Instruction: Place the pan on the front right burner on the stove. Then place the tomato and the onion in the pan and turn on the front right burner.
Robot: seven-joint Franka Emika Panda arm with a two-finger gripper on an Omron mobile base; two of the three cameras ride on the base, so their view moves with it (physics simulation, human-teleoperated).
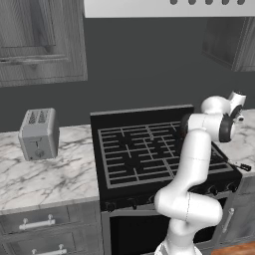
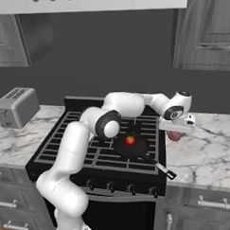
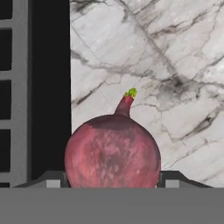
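Soft, even light is falling from above across every view, leaving the dark wall (image 1: 144, 60) dim while the marble counter (image 3: 175, 65) is reading bright. The white arm (image 2: 71, 152) is showing gentle shading on its undersides, without hard shadows. The tomato (image 2: 130, 140) is carrying a small glossy highlight. In the hand view the onion (image 3: 112, 151) is looking sharp and matte, its upper edge darkening. The rendering is staying crisp to the corners, with slight pixel jaggedness along the grates (image 1: 144, 152)

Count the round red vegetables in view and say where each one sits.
2. The bright red glossy tomato lies in the black frying pan on the stove. The dull maroon onion sits on the marble counter, between the gripper fingertips.
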